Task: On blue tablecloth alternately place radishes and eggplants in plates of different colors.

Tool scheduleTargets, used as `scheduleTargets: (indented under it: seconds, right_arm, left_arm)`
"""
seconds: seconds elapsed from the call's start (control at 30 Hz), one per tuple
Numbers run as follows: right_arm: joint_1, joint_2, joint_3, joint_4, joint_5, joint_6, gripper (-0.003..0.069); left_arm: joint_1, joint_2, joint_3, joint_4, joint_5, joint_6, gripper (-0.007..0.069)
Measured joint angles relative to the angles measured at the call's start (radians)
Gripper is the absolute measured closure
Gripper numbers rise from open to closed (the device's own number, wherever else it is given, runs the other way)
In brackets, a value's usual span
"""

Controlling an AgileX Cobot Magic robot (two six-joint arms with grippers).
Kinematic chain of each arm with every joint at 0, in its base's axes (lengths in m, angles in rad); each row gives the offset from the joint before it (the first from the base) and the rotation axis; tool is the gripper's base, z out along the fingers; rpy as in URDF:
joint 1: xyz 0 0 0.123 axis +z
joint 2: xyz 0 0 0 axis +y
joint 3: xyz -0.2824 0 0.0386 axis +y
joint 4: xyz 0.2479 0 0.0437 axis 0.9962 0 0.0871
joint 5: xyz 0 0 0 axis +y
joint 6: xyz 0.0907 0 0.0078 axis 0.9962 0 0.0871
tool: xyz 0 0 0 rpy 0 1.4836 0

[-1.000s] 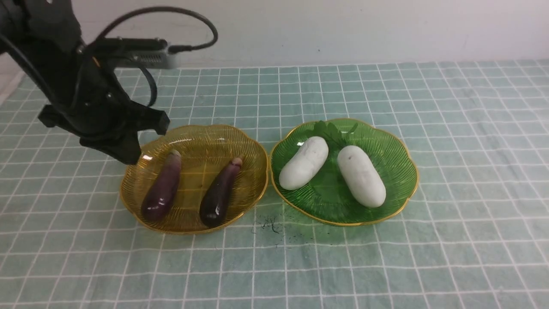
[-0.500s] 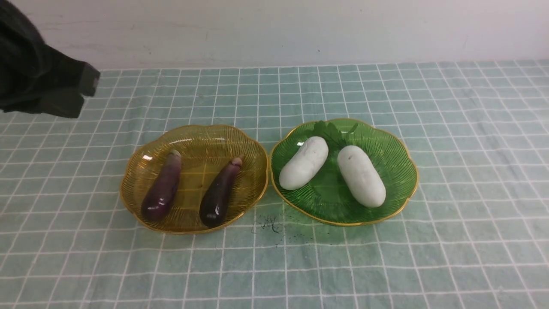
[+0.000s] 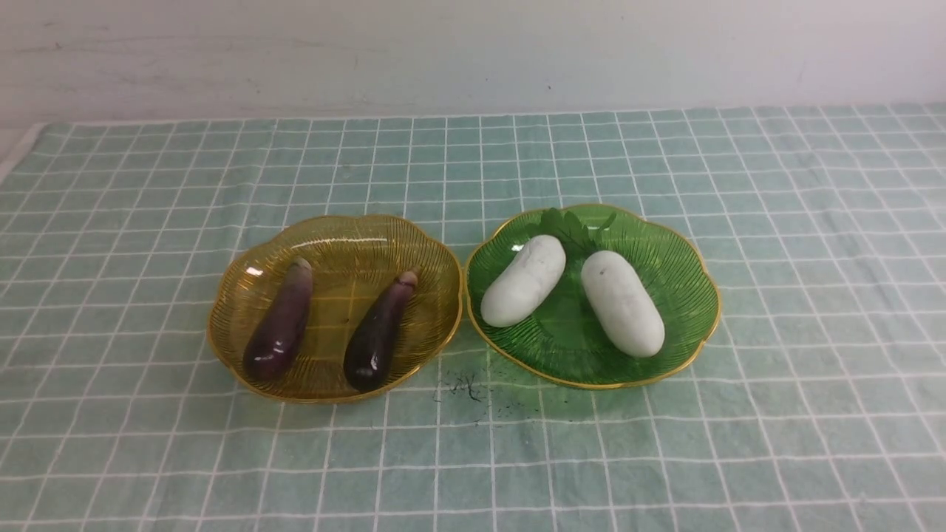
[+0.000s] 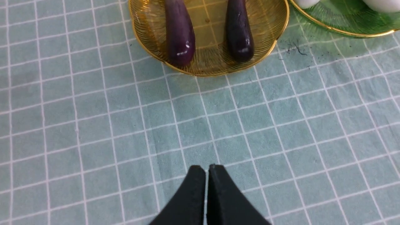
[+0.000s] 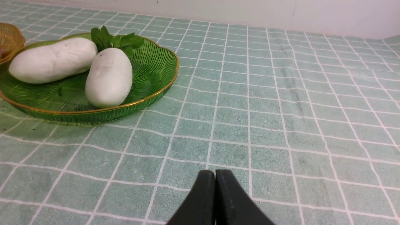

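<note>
Two dark-purple eggplants (image 3: 281, 321) (image 3: 378, 334) lie side by side in the amber-yellow plate (image 3: 347, 236). Two white radishes (image 3: 523, 281) (image 3: 622, 303) with green leaves lie in the green plate (image 3: 680, 273) beside it, on the blue tablecloth (image 3: 813, 222). Neither arm shows in the front view. My left gripper (image 4: 207, 168) is shut and empty above the cloth, short of the yellow plate (image 4: 275, 34) and its eggplants (image 4: 179, 34). My right gripper (image 5: 215, 173) is shut and empty over bare cloth, to the side of the green plate (image 5: 156, 68) and its radishes (image 5: 109, 76).
A pale wall (image 3: 473, 52) runs behind the cloth. The cloth's left edge (image 3: 15, 151) shows at the far left. Small dark specks (image 3: 465, 388) lie on the cloth in front of the gap between the plates.
My left arm has pulled back from beside the yellow plate and gone out of the front view to the left. The eggplants, radishes and plates have not moved.
</note>
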Motion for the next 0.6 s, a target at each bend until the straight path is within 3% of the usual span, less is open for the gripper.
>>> scheduleTargets:
  seconds: [0.3, 0.6]
  right_arm:
    - [0.000, 0.000, 0.000, -0.001, 0.000, 0.000, 0.0673]
    - [0.000, 0.000, 0.000, -0.001, 0.000, 0.000, 0.0673]
  left_arm:
    - [0.000, -0.523, 0.392, -0.019, -0.415, -0.008, 0.0632]
    - [0.000, -0.580, 0.532, -0.042, -0.608, -0.008, 0.0632]
